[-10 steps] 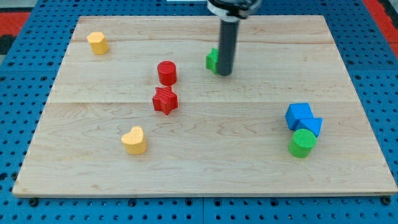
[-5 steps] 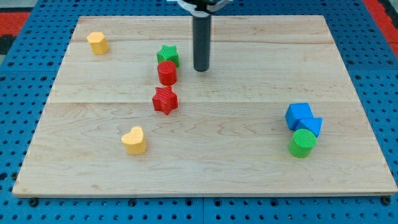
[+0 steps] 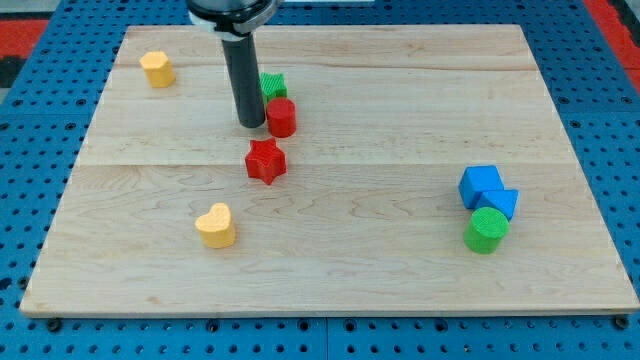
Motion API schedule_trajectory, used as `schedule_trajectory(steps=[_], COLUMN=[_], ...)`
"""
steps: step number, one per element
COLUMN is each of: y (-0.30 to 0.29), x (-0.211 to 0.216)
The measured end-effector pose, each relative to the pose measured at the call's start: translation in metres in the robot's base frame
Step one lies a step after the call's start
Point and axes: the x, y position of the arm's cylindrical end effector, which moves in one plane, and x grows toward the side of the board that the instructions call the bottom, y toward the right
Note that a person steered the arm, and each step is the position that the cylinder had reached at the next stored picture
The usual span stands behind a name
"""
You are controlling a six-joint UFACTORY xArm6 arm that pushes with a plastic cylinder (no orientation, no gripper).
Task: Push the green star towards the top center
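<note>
No gripper on this rig, so nothing opens or shuts, just my tip (image 3: pixel 250 125) planted touching the red cylinder's (image 3: pixel 281 117) left side. Wooden board (image 3: pixel 560 120) is mostly bare. Green star (image 3: pixel 272 86) sits just above that cylinder, left of top center, half hidden behind the rod, so I'd guess it needs a rightward shove.

My tip (image 3: pixel 251 125) stands left of the cylinder (image 3: pixel 281 117).

I can read no text, label, brand, number or sign anywhere here: nothing is printed on the wooden worktop (image 3: pixel 400 250), on any of the coloured blocks, or on the blue pegboard (image 3: pixel 30 200) around it
</note>
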Motion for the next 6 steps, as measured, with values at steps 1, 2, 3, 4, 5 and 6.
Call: schedule_trajectory(steps=[1,2,3,4,5,6], y=[-0.004,0.022,0.025,0.039,0.097,0.149], x=[-0.025,-0.035,-0.048,-0.035,0.016,0.027])
